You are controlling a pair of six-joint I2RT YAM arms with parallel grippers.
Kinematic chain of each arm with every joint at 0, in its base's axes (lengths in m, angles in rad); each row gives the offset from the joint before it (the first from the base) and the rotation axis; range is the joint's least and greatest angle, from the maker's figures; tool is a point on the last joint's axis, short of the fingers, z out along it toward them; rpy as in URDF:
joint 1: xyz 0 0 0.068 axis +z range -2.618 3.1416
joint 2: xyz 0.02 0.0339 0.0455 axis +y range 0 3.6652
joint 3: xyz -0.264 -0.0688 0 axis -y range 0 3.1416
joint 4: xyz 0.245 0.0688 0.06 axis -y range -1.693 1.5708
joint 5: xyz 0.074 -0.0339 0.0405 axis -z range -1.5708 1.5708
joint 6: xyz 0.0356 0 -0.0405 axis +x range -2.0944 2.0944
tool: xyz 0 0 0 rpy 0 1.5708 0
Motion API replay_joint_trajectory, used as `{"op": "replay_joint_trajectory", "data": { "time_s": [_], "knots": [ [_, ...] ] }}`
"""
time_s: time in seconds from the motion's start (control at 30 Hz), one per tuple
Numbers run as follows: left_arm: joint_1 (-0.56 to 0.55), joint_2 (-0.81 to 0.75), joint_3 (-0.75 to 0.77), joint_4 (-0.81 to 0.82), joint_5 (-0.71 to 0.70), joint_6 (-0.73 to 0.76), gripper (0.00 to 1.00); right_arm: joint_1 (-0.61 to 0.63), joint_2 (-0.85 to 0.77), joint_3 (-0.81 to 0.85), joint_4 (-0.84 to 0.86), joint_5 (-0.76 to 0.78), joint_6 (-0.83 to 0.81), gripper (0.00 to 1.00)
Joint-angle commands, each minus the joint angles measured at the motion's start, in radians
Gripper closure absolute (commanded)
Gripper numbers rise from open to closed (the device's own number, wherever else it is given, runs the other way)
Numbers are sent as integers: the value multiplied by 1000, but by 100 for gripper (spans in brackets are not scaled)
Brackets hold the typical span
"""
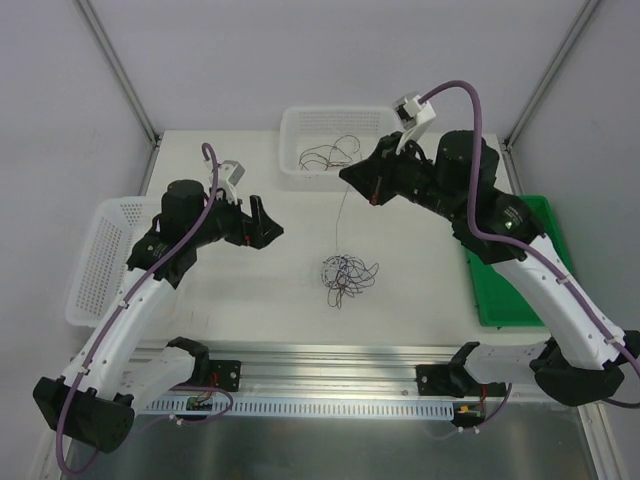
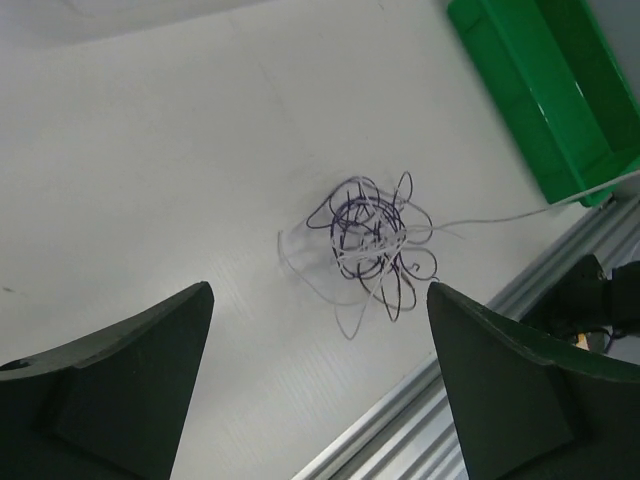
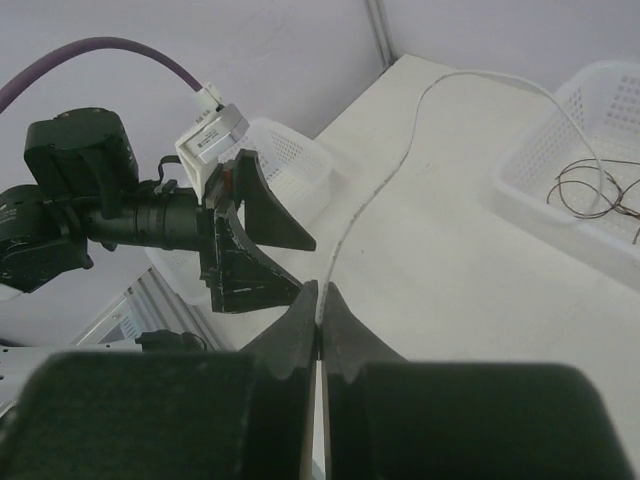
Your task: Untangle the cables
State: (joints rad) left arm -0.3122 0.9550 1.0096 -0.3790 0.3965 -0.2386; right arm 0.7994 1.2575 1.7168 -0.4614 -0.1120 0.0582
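Observation:
The cables lie bunched in a small tangle [image 1: 345,278] of purplish, dark and white loops on the white table, also in the left wrist view [image 2: 370,238]. My right gripper [image 1: 350,180] is raised above and behind the tangle, shut on a thin white cable [image 1: 341,225] that hangs down to it. In the right wrist view the shut gripper [image 3: 318,292] pinches this white cable [image 3: 375,190], which arcs on toward the back basket. My left gripper [image 1: 270,225] is open and empty, left of the tangle and above the table; it also shows in its own wrist view [image 2: 318,290].
A white basket [image 1: 292,125] at the back holds a few loose dark wires [image 1: 330,155]. Another white basket [image 1: 95,260] stands at the left, a green tray [image 1: 515,285] at the right. An aluminium rail [image 1: 330,360] runs along the near edge.

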Motion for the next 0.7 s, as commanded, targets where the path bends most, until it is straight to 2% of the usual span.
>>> {"op": "replay_joint_trajectory", "data": {
  "time_s": [0.0,0.1,0.23,0.27,0.57,0.67],
  "knots": [
    [-7,-44,-101,60,116,-73,11,4,-38,-138,59,-40,60,99],
    [-66,-82,-221,115,76,-159,12,3,-64,-274,113,-72,109,99],
    [-290,-75,-331,250,-127,-206,13,7,-75,-365,116,-94,130,99],
    [-315,-62,-347,270,-146,-211,14,9,-76,-376,116,-94,132,99],
    [-442,89,-408,376,-223,-174,22,20,-142,-494,106,-51,132,99],
    [-452,134,-417,411,-243,-177,25,21,-158,-511,113,-61,135,99]
  ]
}}
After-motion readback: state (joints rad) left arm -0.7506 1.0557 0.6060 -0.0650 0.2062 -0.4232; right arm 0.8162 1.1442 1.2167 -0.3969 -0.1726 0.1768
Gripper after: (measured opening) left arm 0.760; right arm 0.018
